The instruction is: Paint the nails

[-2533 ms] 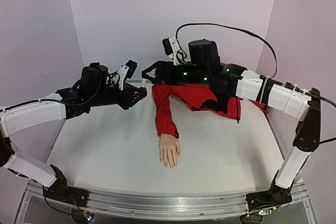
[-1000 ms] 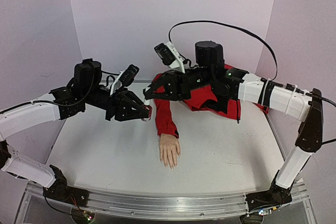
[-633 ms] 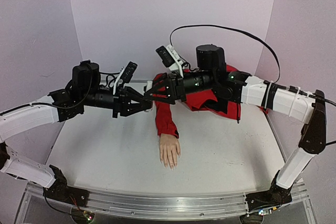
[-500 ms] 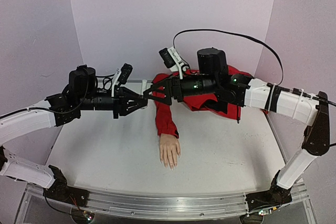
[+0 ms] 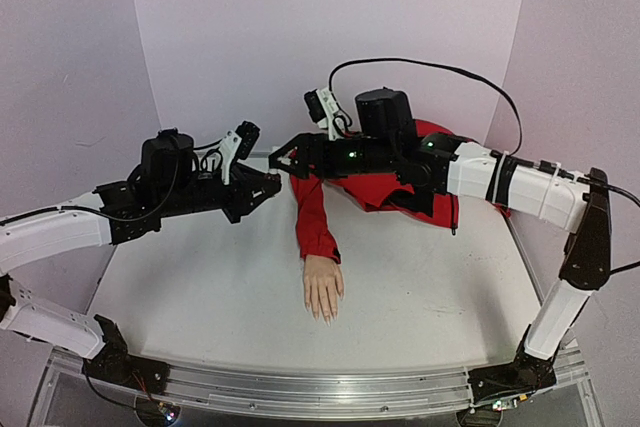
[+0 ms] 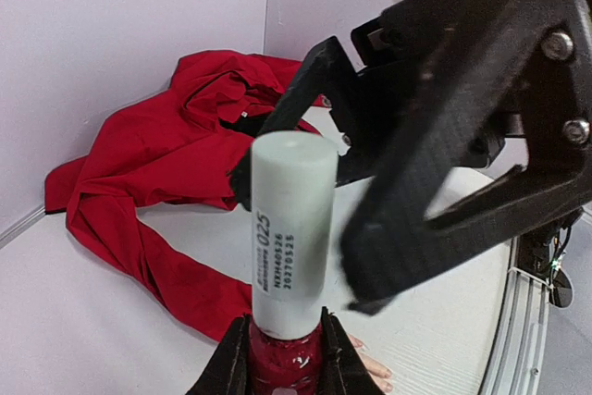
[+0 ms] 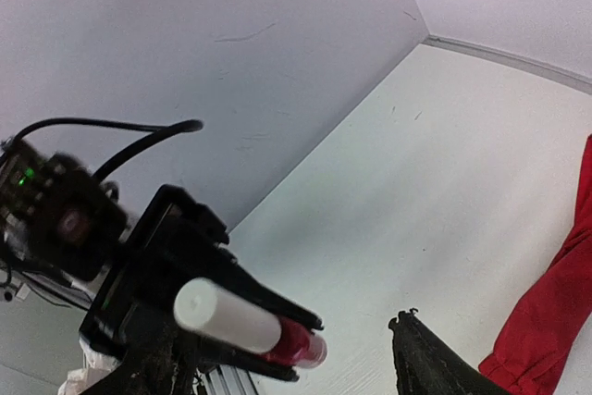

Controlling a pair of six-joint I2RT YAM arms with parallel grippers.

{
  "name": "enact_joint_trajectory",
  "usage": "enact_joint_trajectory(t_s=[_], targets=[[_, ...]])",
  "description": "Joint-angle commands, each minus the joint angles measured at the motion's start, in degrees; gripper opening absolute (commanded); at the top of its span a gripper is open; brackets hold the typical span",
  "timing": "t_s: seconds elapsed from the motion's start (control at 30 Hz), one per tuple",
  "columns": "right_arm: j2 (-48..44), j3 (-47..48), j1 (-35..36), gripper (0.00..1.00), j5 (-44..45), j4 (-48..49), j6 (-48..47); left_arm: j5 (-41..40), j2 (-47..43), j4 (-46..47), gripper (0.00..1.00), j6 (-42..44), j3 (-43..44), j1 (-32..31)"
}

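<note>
Two pincers almost tip to tip, high over a white table [image 5: 200, 287]. Beneath and behind the right pincer [image 5: 283, 160], a rumpled red garment [image 5: 385, 187], with one sleeve stretched toward the near edge.

Right pincer: fingers spread, nothing gripped between them, close beside the bottle's white cap; touching it or not, cannot tell.

Left pincer [image 5: 270, 185]: pressed tight on the dark-red glass of a small polish bottle [image 6: 289, 228], with the white cap sticking out past the fingertips and still on.

Well below both pincers, at the sleeve's end, a pale mannequin hand [image 5: 323, 287], flat on the table, its fingers pointing to the near edge.

At those fingertips, the nails [image 5: 322, 315], too small from above to tell their colour; well apart from the bottle and from either pincer.
</note>
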Motion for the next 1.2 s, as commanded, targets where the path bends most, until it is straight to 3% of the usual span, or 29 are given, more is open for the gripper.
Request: enact_joint_trajectory(t_s=[0.0, 0.33, 0.5, 0.57, 0.7, 0.8, 0.93, 0.97, 1.07, 1.17], targets=[[2.09, 4.32, 1.30, 0.71, 8.65, -0.76, 1.67, -5.43, -0.39, 2.85, 0.00, -2.12, 2.55, -1.18], [6.03, 10.47, 3.38, 0.49, 12.88, -5.02, 1.69, -6.06, -0.46, 2.79, 0.00, -2.48, 3.23, -2.14], [6.51, 11.26, 4.06, 0.20, 13.07, -5.04, 1.42, -5.66, -1.53, 2.43, 0.00, -2.62, 2.77, -2.15], [6.26, 10.85, 4.03, 0.03, 12.12, -5.03, 0.43, -5.01, -2.11, 2.16, 0.00, -3.00, 2.53, -2.12], [3.77, 7.98, 3.89, 0.00, 9.49, -4.27, -3.43, 2.44, -3.85, 1.77, 0.00, -4.65, 2.30, -1.79], [1.29, 5.82, 3.27, 0.00, -3.83, -2.18, -10.49, 18.37, -4.59, 1.92, 0.00, -6.39, 2.56, 0.02], [1.27, 5.11, 3.19, 0.00, -42.24, -1.63, -22.14, 45.29, -2.66, 1.91, 0.00, -5.57, 5.39, 1.37], [1.58, 5.29, 3.15, 0.00, -47.18, -1.62, -22.15, 49.92, -1.97, 1.91, 0.00, -5.39, 6.01, 1.37], [1.64, 5.20, 3.14, 0.00, -52.62, -1.69, -22.13, 55.82, -0.84, 1.91, 0.00, -4.75, 6.92, 1.92], [1.44, 4.41, 3.15, 0.00, -52.83, -1.69, -22.20, 55.79, -0.69, 2.01, 0.00, -3.41, 6.59, 2.37]])
